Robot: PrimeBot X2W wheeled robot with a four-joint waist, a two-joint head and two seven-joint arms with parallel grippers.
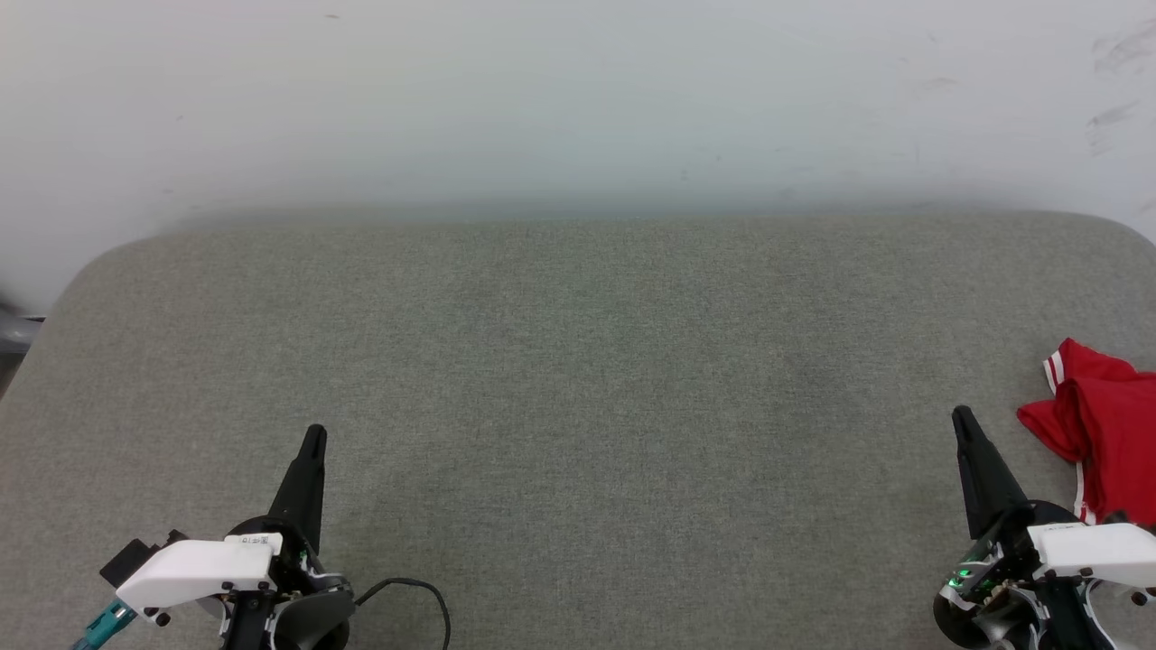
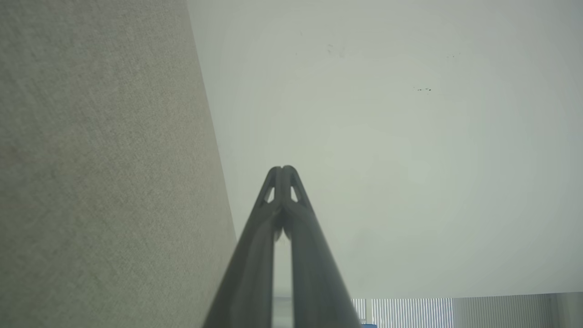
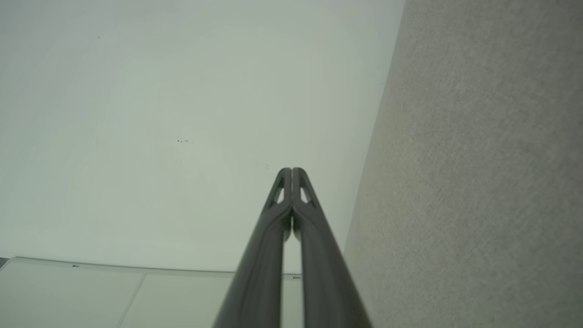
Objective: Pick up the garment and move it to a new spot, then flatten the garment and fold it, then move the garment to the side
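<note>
The garment [image 1: 1102,424] is a red bundle with white stripe trim, crumpled at the right edge of the grey table [image 1: 578,379] and partly cut off by the head view's border. My right gripper [image 1: 963,417] points up just left of it, shut and holding nothing, a short gap away from the cloth. My left gripper [image 1: 314,435] stands at the lower left, far from the garment, also shut and holding nothing. In the wrist views the left fingertips [image 2: 283,169] and the right fingertips [image 3: 291,171] are pressed together.
A pale wall [image 1: 578,99] rises behind the table's far edge. A black cable [image 1: 424,591] loops on the table by my left wrist. The table's corners are rounded at far left and far right.
</note>
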